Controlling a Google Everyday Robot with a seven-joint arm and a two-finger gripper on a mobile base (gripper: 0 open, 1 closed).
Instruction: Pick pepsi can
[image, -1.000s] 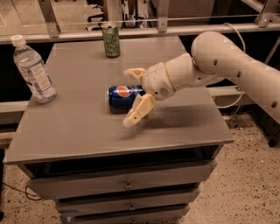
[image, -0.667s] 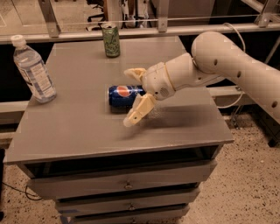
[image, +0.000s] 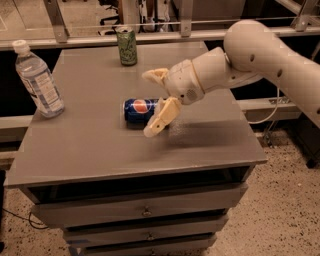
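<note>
The pepsi can (image: 140, 109) lies on its side near the middle of the grey cabinet top (image: 100, 145), logo facing up. My gripper (image: 151, 102) is open, at the can's right end. One cream finger (image: 161, 117) hangs in front of the can, the other finger (image: 155, 75) is behind it. The can's right end sits between the two fingers. The fingers are spread wide and I cannot tell whether they touch the can.
A green can (image: 126, 45) stands upright at the back of the cabinet top. A clear plastic water bottle (image: 38, 80) stands at the left edge. Drawers (image: 145, 210) are below the top. A railing (image: 150, 35) runs behind, speckled floor at right.
</note>
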